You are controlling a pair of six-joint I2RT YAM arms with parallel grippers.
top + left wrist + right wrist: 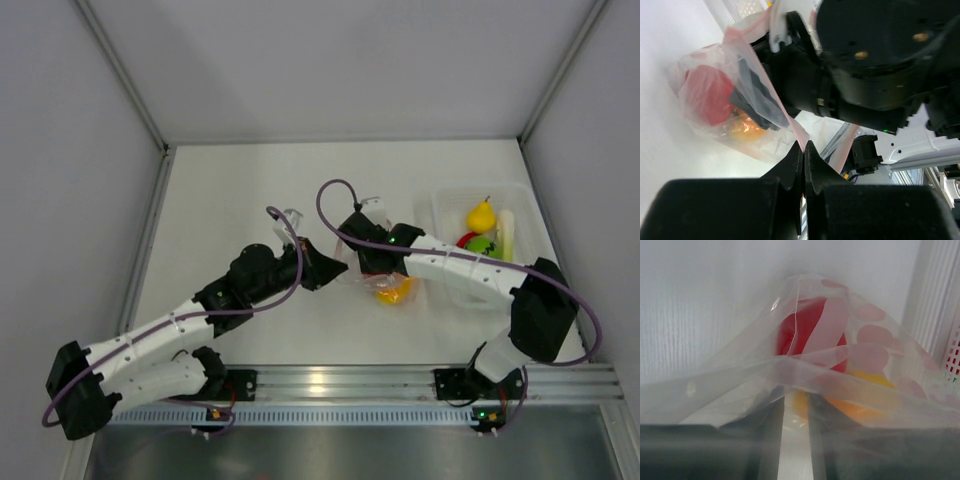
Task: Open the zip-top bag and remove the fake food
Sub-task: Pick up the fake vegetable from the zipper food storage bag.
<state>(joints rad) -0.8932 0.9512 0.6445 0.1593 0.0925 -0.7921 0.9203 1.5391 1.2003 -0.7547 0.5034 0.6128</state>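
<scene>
The zip-top bag [372,283] lies at mid-table between both arms, its pink zip strip [799,131] pulled up. My left gripper [804,146] is shut on that strip; in the top view the left gripper [338,268] sits at the bag's left edge. My right gripper [378,272] reaches into the bag's mouth. In the right wrist view the right gripper [796,399] shows through the film with a narrow gap between its fingers and nothing clamped. Fake food remains inside: a red piece [807,327] and an orange-yellow piece [860,405], the orange one [393,292] also visible from above.
A translucent tray [443,203] stands at the right, holding a yellow pear [481,216], a green piece [482,245], a red piece [466,240] and a pale stalk [507,232]. Grey walls enclose the table; a metal rail [330,382] runs along the near edge.
</scene>
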